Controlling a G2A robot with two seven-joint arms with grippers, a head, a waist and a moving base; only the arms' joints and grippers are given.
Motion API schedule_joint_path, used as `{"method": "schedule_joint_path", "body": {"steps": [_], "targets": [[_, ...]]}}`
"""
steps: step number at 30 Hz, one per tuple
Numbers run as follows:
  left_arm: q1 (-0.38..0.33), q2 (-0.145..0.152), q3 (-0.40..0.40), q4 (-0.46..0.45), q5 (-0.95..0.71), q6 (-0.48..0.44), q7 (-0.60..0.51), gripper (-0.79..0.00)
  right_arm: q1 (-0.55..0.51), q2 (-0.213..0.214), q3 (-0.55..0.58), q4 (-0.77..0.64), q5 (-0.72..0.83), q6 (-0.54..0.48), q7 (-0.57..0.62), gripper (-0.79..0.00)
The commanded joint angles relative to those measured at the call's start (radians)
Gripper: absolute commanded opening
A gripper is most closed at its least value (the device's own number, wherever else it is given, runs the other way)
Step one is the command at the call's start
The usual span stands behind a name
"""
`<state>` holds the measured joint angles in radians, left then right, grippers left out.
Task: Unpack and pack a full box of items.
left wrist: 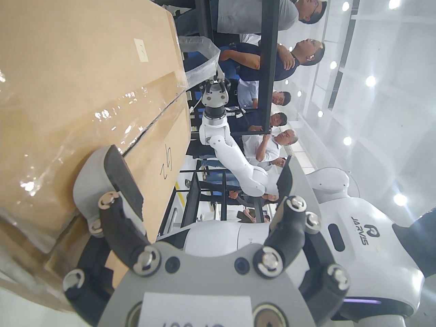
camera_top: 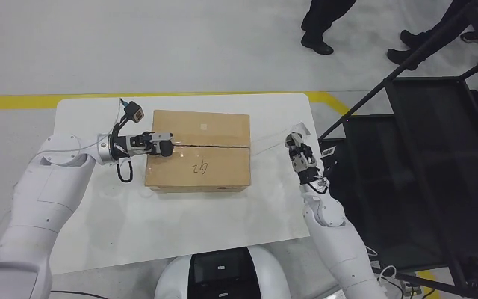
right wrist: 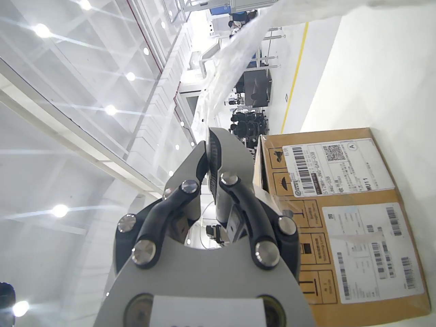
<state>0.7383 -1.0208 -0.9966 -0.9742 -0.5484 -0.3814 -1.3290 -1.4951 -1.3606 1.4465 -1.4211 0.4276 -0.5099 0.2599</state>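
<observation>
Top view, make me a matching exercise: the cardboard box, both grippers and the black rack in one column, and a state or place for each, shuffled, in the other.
1. cardboard box
2. left gripper
3. right gripper
4. black rack

A. shut on the clear film strip
B. beside the white table
C. flaps closed, on the table
D. open, at one end of the box top

Pairs: 1-C, 2-D, 3-A, 4-B.
</observation>
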Motion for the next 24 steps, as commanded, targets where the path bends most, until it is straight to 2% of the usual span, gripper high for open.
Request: {"method": "schedule_joint_path", "body": {"steps": [1,8,14,20,24], "targets": [[0.008,0.001,-0.004,-0.011,0.005,0.004,0.004,0.0,-0.016,0.005,0.016,-0.036,-0.061,0.033,-0.001,-0.785],[0.025,0.002,-0.018,-0.033,0.01,-0.005,0.036,0.0,-0.038,0.014,0.031,-0.098,-0.129,0.072,0.027,-0.785],[0.058,0.009,-0.084,-0.047,-0.057,-0.058,0.115,0.0,-0.05,0.014,0.003,-0.165,-0.157,0.069,0.051,-0.785],[0.112,0.031,-0.185,-0.05,-0.035,-0.099,0.256,0.0,-0.051,0.013,-0.029,-0.196,-0.21,0.086,0.048,-0.785],[0.148,0.04,-0.213,-0.062,0.05,-0.074,0.38,0.0,-0.045,0.012,-0.042,-0.19,-0.222,0.092,0.038,-0.785]]}}
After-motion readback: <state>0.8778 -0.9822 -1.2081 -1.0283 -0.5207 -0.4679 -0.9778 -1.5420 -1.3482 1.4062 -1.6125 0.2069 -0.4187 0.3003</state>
